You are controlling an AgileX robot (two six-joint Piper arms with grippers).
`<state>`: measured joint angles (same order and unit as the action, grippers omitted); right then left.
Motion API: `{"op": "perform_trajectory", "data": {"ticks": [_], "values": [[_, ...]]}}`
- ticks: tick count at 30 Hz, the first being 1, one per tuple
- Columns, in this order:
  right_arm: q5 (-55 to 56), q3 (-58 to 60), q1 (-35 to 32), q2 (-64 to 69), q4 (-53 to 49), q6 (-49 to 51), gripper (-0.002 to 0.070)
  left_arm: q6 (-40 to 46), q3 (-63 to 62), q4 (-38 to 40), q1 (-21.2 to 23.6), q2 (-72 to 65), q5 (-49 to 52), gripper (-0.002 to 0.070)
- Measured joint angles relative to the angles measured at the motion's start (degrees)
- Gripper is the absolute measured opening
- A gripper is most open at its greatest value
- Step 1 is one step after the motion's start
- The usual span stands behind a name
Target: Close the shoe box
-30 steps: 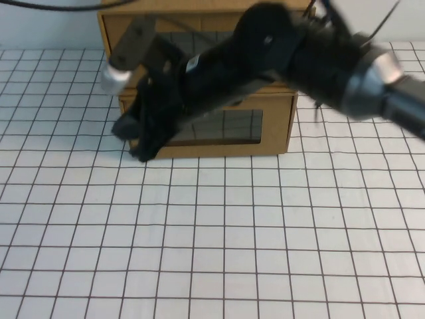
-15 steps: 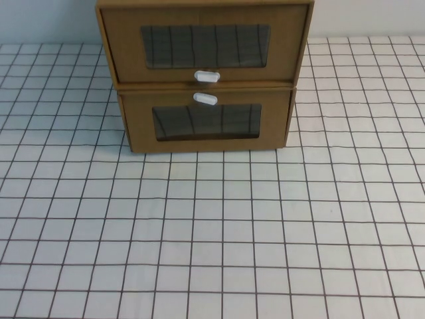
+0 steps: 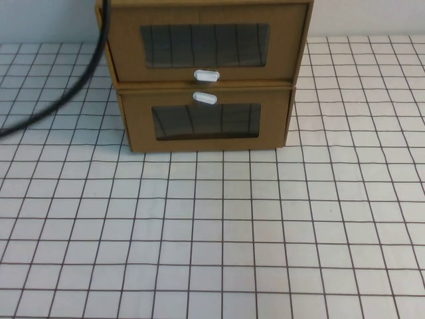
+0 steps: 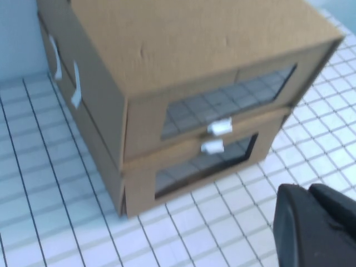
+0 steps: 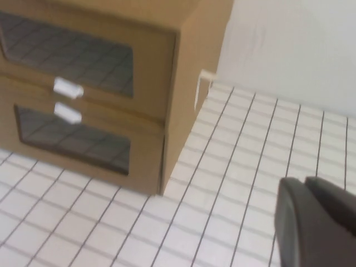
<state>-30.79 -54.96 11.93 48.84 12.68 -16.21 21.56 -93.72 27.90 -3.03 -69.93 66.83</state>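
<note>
Now the brown shoe box (image 3: 206,43), windowed, sits atop its twin (image 3: 206,123).

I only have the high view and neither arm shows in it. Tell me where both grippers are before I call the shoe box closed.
Observer: The left gripper hangs over the grid table, in front of the shoe box, touching nothing.
Operator: Now the right one.
Observer: The right gripper is off the box's right side, over bare grid and apart from the box.
Operator: Check the drawer from an angle.
Observer: In the left wrist view the upper drawer front sits within its shell and does not stick out.
</note>
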Motion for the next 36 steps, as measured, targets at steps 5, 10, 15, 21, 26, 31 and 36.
{"op": "perform_trajectory", "data": {"ticks": [5,10,15,21,26,31,36], "values": [[3.8,16.6,0.0,-13.6,0.9,0.0,-0.0013,1.0,21.4,-0.7,0.0,14.1,-8.4,-0.0006],[4.9,25.8,0.0,-23.8,1.0,0.0,-0.0013,2.0,40.8,-0.9,0.0,30.1,-20.1,-0.0006],[4.9,31.7,0.0,-32.3,1.0,0.0,-0.0013,2.2,54.6,-1.2,0.0,44.8,-26.3,-0.0006],[4.7,36.6,0.0,-39.0,0.5,0.0,-0.0013,2.2,62.9,-5.0,0.0,62.4,-28.4,-0.0006],[5.6,37.9,0.0,-39.5,-1.1,0.0,-0.0013,2.3,65.6,-9.9,0.0,68.8,-29.4,-0.0006],[5.7,37.9,0.0,-39.5,-1.0,0.0,-0.0013,2.3,65.8,-11.7,0.0,69.2,-29.4,-0.0006],[5.6,37.9,0.0,-39.6,-1.0,0.0,-0.0013,2.3,65.8,-11.9,0.0,69.2,-29.4,-0.0006]]}}
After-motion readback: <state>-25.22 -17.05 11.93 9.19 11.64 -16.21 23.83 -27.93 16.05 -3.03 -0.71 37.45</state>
